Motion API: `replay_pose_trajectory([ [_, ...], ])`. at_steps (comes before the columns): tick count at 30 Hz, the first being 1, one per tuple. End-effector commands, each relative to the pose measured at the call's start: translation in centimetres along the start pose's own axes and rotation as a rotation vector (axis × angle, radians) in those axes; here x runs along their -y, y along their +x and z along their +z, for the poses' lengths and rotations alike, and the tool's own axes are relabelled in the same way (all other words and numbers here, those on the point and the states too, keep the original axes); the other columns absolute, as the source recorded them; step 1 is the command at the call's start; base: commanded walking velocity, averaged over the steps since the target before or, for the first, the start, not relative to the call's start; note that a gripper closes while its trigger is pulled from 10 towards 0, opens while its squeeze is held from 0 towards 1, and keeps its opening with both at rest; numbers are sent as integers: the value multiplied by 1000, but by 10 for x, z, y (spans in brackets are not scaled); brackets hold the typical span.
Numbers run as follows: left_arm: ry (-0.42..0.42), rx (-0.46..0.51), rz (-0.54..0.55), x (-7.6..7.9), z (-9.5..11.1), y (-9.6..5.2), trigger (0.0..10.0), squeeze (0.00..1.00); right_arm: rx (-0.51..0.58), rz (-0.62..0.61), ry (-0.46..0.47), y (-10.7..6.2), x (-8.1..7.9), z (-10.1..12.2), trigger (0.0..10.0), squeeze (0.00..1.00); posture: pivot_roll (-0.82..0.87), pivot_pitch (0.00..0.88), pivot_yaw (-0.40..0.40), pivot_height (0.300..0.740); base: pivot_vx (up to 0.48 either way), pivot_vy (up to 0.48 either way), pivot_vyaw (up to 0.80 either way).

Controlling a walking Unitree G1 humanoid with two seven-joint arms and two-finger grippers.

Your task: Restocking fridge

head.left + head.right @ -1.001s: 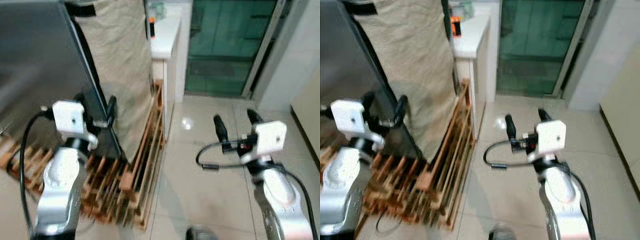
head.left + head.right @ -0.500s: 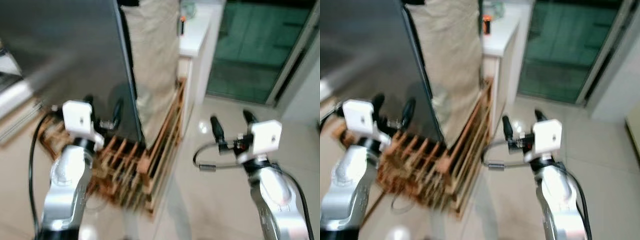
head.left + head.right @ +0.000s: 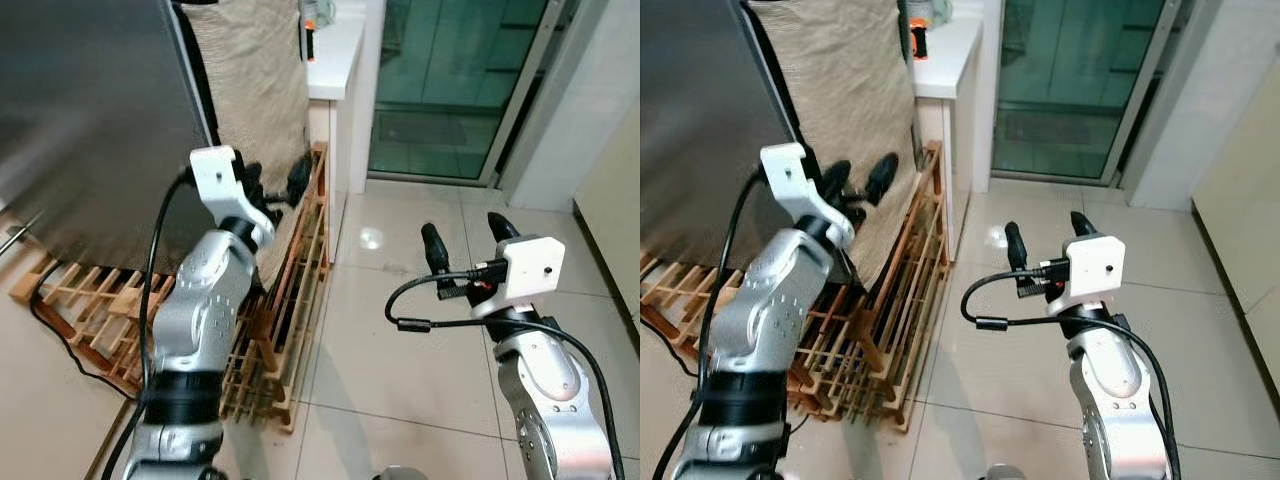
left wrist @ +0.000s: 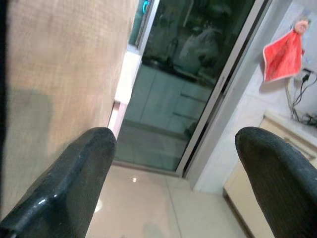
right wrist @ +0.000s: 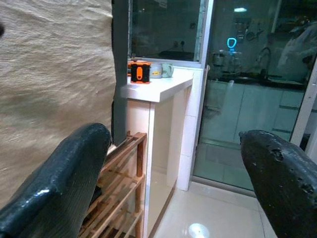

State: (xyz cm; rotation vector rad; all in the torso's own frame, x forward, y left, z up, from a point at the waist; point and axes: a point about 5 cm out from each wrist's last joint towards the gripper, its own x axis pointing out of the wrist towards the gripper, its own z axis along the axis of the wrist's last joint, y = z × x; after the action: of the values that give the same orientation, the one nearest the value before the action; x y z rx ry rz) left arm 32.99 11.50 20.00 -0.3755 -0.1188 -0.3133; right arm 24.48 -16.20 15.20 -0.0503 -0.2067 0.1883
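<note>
The fridge is a tall dark grey box at the left, standing on a wooden pallet, and its door looks closed. My left gripper is raised beside the fridge's right edge, in front of a beige cloth, open and empty. In the left wrist view the fingers point past the cloth toward a glass door. My right gripper hovers over the tiled floor at the right, open with nothing in it. Its wrist view looks at a white counter.
Slatted wooden racks stand beneath the fridge and cloth, low by my left side. The white counter behind carries an orange object. A dark glass sliding door lies ahead. A black cable trails by the pallet. Tiled floor is open at the right.
The camera has swung and steadied. My left arm has shifted sideways, its gripper now in front of the cloth rather than at the fridge's edge. The right arm holds about the same pose.
</note>
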Motion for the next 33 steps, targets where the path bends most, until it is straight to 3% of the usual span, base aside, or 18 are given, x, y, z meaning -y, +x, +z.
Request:
replay_pose_trajectory([
  [1,11,18,14,-4,6,3,10000,0,-8,-5,0,2,1,-3,10000,0,-208,0,80,736,0,0,0],
  [7,68,37,1,-2,10,3,10000,0,-8,-2,-7,2,1,-4,10000,0,-210,0,82,736,0,0,0],
  [10,92,27,-22,-5,11,-6,10000,0,-12,-10,-8,1,2,-5,10000,0,-210,0,87,736,0,0,0],
  [11,136,7,-38,-9,8,-18,10000,0,-16,-12,-8,0,2,-7,10000,0,-204,0,88,736,0,0,0],
  [14,189,-5,-41,-14,5,-30,10000,0,-19,-11,-5,-1,2,-8,10000,0,-189,0,84,736,0,0,0],
  [19,285,35,12,-24,12,-39,10000,0,-26,-2,4,3,0,-12,10000,0,-164,0,78,736,0,0,0],
  [28,261,70,41,-21,21,-30,10000,0,-21,21,7,7,-4,-13,10000,0,-162,0,77,736,0,0,0],
  [33,250,36,55,-29,18,-43,10000,0,-19,7,1,5,-1,-13,10000,0,-171,0,85,736,0,0,0],
])
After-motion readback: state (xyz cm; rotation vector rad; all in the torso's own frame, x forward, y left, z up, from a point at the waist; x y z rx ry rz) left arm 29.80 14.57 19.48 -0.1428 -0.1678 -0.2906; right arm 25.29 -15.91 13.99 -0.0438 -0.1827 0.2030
